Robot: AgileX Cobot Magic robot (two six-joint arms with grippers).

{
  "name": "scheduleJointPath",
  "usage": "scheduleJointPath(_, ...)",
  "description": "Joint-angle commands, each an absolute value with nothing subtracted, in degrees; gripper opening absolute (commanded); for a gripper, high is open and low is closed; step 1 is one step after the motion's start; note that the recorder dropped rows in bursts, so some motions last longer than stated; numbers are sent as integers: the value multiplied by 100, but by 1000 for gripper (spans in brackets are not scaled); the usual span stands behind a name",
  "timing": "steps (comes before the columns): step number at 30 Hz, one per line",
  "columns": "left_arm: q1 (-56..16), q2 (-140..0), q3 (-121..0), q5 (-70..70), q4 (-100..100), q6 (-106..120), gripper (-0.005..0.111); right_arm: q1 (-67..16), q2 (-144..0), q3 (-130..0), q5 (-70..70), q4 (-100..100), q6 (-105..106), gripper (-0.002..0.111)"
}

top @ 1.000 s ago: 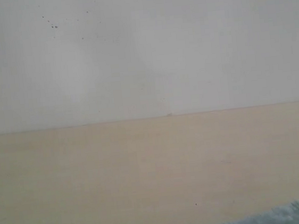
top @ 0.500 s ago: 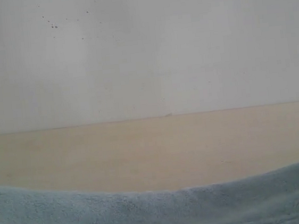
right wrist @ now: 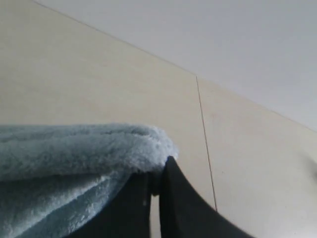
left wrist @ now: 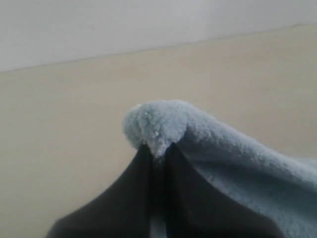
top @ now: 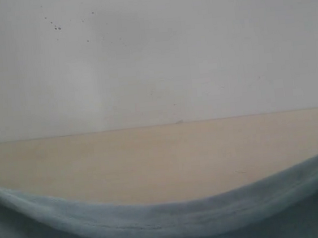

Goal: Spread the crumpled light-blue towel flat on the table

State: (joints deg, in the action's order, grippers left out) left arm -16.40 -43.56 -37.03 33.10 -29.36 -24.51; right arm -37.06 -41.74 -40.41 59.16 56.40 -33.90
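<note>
Exterior view: the towel (top: 170, 226) hangs across the bottom of the frame, from the left edge to the right edge. It is high at both sides and dips low in the middle, like a smile. Behind it lies the bare counter (top: 163, 158), and a white wall (top: 152, 51) fills the top half.

Left wrist view: the left fingers (left wrist: 157, 157) are pinched tight on a fluffy corner of the towel, in the lower middle of the frame. The cloth runs off to the lower right.

Right wrist view: the right fingers (right wrist: 156, 178) are pinched tight on another corner, and the cloth runs off to the lower left.

So both arms seem to hold the towel by two corners, stretched between them. I think this is the step of laying it out. Next, the arms should likely pull apart a bit so the dip goes away. Then they can lower the towel onto the counter and let go, so it lies flat with no bumps.
</note>
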Motion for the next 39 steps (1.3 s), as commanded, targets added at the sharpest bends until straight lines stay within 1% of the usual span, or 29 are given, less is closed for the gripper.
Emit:
scheduleJointPath(1, -1655, -5381, -3677, 3127, -3858, -3380, 4, -3584, -5367, -3955, 5248, 6325, -4164, 0)
scheduleJointPath(3, -1655, -5734, -3677, 3022, -4385, -4027, 4, -3282, -5923, -3955, 4835, 6397, -4531, 0)
scheduleJointPath(6, -1552, -6094, -3677, 2821, -5323, -5189, 4, -2455, -6741, -3955, 4006, 6292, -5090, 0)
scheduleJointPath(9, -1352, -6411, -3677, 2450, -6039, -5881, 4, -1706, -7340, -4102, 3000, 5652, -4832, 0)
scheduleJointPath(12, -1171, -6835, -3689, 1963, -6374, -6232, 4, -1354, -7775, -4384, 2422, 5250, -4504, 0)
scheduleJointPath(16, -872, -7607, -3849, 1439, -6400, -6579, 4, -1289, -8417, -4996, 2371, 5170, -4333, 0)
scheduleJointPath(26, -473, -9318, -4688, 1131, -6385, -6682, 4, -1289, -10214, -6605, 2396, 4665, -4261, 0)
scheduleJointPath(31, -294, -9756, -5117, 987, -6385, -6747, 4, -1289, -10864, -7245, 2492, 4665, -4298, 0)
scheduleJointPath(34, -52, -9916, -5312, 763, -6385, -6999, 5, -1198, -11089, -7517, 2337, 4648, -4490, 0)
scheduleJointPath(36, 78, -9979, -5360, 729, -6385, -7112, 12, -1186, -11174, -7676, 2326, 4468, -4429, 7)
scheduleJointPath(37, 171, -10017, -5359, 729, -6385, -7184, 19, -1161, -11203, -7693, 2295, 4403, -4331, 15)
scheduleJointPath(38, 222, -10035, -5338, 729, -6385, -7201, 25, -1161, -11203, -7693, 2249, 4371, -4211, 26)
scheduleJointPath(39, 269, -10060, -5316, 736, -6385, -7201, 34, -1161, -11203, -7693, 2223, 4332, -4128, 38)
